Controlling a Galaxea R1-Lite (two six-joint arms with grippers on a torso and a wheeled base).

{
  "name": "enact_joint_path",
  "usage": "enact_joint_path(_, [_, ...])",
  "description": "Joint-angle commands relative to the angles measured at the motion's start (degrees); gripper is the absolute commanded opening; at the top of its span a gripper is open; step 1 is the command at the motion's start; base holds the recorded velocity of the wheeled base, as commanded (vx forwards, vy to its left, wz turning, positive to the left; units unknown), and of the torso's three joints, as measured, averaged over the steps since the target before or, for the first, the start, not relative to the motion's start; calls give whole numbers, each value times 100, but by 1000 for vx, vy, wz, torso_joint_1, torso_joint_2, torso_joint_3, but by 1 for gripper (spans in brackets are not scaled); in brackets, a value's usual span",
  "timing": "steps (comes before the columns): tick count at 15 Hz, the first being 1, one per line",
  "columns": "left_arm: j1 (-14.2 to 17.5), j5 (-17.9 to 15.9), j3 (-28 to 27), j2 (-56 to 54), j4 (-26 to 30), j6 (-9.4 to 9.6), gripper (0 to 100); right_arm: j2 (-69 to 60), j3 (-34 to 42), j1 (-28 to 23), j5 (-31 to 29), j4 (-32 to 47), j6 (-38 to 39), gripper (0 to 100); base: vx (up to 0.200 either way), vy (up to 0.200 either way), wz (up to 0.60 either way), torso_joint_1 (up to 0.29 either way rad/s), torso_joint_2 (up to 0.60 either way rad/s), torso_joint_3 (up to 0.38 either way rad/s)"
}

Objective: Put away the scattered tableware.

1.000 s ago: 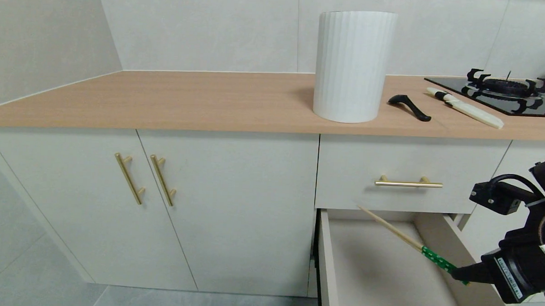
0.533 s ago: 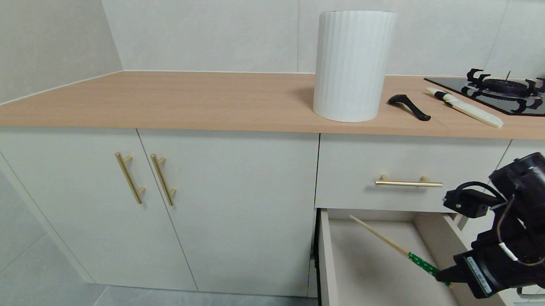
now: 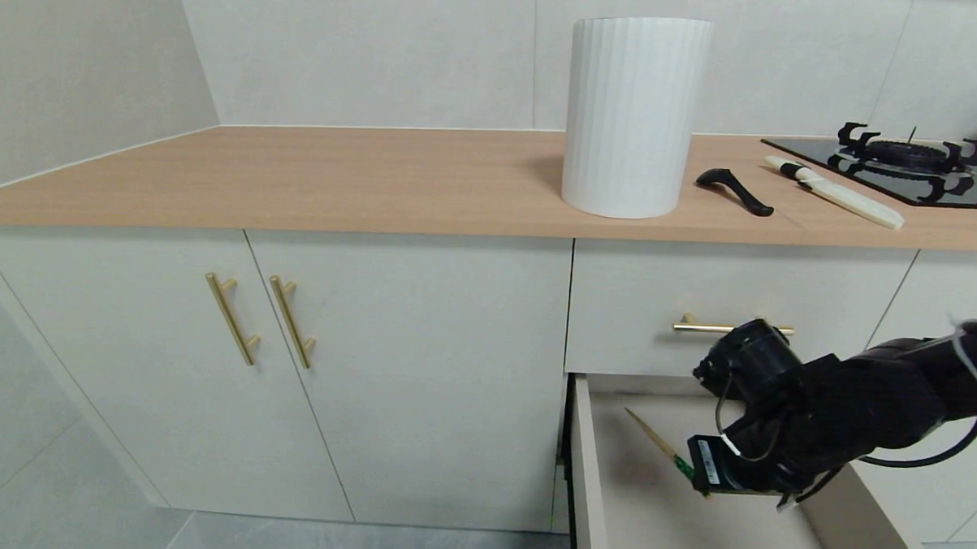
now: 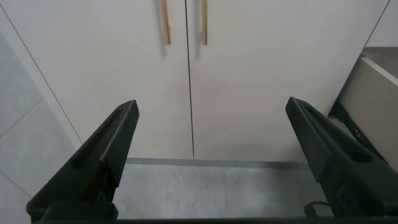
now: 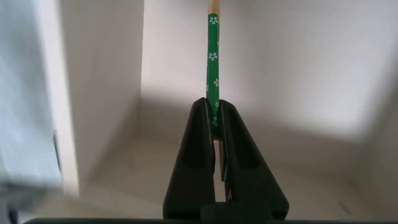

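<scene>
Chopstick (image 5: 213,46) clamped in right gripper (image 5: 216,134)

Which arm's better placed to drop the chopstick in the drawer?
Right. Its gripper is shut on the chopstick over the open drawer. The left gripper is open and empty, facing the cabinet doors.

A wooden chopstick (image 3: 650,433) with a green flowered end, pinched in the right gripper (image 5: 217,130), slants toward 10 o'clock inside the open drawer (image 3: 589,465), while a black utensil (image 3: 734,190) and a cream knife (image 3: 834,194) lie flat on the counter (image 3: 378,181) at its 1 o'clock.
</scene>
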Motion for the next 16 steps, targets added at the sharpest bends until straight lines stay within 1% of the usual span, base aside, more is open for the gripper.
enact_joint_path(1, [0, 2, 0, 2, 0, 1, 100, 728, 35, 132, -117, -322, 146, 0, 0, 0, 0, 0, 0, 0])
enact_joint_path(3, [0, 2, 0, 2, 0, 1, 100, 1133, 114, 141, -416, -814, 154, 0, 0, 0, 0, 0, 0, 0])
enact_joint_path(5, [0, 2, 0, 2, 0, -8, 100, 1581, 140, 150, -565, -1201, 154, 0, 0, 0, 0, 0, 0, 0])
enact_joint_path(8, [0, 2, 0, 2, 0, 1, 100, 1906, 105, 211, -626, -1315, 146, 0, 0, 0, 0, 0, 0, 0])
enact_joint_path(10, [0, 2, 0, 2, 0, 1, 100, 2108, 105, 308, -908, -1526, 154, 0, 0, 0, 0, 0, 0, 0])
enact_joint_path(15, [0, 2, 0, 2, 0, 1, 100, 2091, 96, 308, -934, -1553, 154, 0, 0, 0, 0, 0, 0, 0])
enact_joint_path(16, [0, 2, 0, 2, 0, -8, 100, 2082, 96, 308, -934, -1553, 154, 100, 0, 0, 0, 0, 0, 0])
